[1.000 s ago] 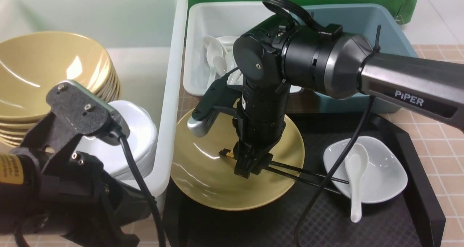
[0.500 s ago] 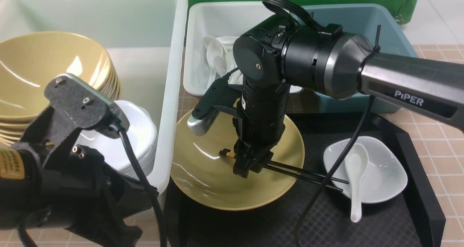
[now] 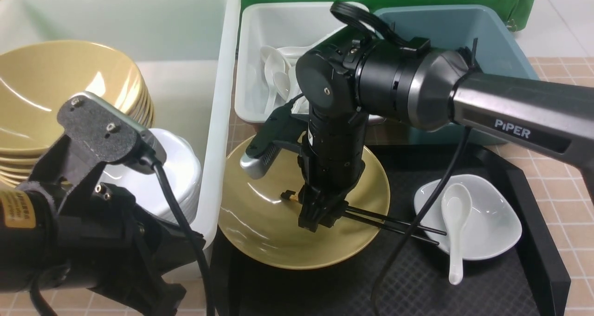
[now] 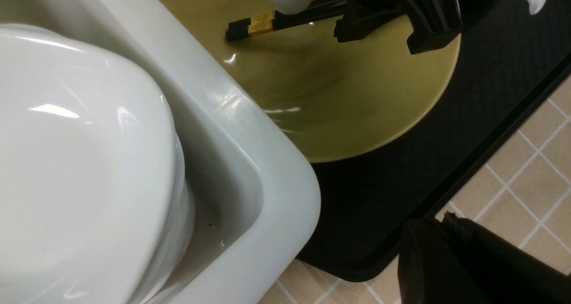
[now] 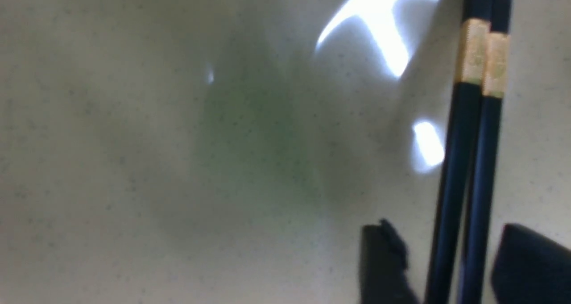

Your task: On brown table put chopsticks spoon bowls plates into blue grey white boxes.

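Two black chopsticks with gold bands (image 3: 394, 221) lie across the wide mustard-yellow bowl (image 3: 260, 223) on the black textured tray (image 3: 464, 288); the right gripper (image 3: 320, 222) straddles them, jaws apart, gaps either side; the left gripper (image 4: 446, 226), closed, hangs beside the translucent white tub (image 4: 250, 130).

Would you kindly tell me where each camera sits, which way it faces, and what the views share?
Front view: between the arms, facing forward and down at the black tray and white tub; left arm and right arm show.
Left wrist view: on the left wrist, facing down at the tub's corner; left gripper shows.
Right wrist view: on the right wrist, close above the yellow bowl; right gripper fingers show.
Shared by all: chopsticks in that bowl.
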Tool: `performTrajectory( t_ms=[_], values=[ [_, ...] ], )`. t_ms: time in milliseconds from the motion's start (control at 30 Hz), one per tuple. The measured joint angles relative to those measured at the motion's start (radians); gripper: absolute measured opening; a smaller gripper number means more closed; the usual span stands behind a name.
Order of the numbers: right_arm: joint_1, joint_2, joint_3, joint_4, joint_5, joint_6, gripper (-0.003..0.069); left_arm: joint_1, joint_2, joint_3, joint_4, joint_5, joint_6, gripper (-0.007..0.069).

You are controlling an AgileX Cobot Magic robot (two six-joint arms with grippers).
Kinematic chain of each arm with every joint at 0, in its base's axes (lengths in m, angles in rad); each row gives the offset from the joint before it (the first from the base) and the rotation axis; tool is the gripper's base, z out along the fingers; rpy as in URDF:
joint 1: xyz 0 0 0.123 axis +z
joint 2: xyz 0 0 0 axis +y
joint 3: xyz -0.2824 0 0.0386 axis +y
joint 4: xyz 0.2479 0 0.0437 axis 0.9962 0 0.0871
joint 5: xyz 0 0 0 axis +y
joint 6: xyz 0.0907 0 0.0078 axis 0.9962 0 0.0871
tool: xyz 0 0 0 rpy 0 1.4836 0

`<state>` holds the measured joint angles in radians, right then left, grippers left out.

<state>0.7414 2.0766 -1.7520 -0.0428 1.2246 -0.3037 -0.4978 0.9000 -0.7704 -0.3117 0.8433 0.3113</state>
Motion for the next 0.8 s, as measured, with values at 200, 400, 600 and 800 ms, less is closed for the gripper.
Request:
performTrajectory(
  t_ms=[200,400,600,800],
  values=[
    [0.000,0.003,0.000,0.000,0.000,0.020,0.0155,0.000,0.000,0.000,0.000,-0.005,0.000,0.0001],
    [0.000,-0.020,-0.001,0.000,0.000,0.027,0.0155,0.000,0.000,0.001,-0.002,-0.019,-0.005,0.0001],
    [-0.043,-0.167,-0.001,-0.079,0.000,0.071,0.0155,0.000,0.033,0.007,-0.069,-0.157,-0.036,0.0001],
    [-0.255,-0.276,-0.003,-0.136,-0.146,0.175,0.0155,0.000,0.223,-0.038,-0.192,-0.366,0.005,0.0001]
  ],
)
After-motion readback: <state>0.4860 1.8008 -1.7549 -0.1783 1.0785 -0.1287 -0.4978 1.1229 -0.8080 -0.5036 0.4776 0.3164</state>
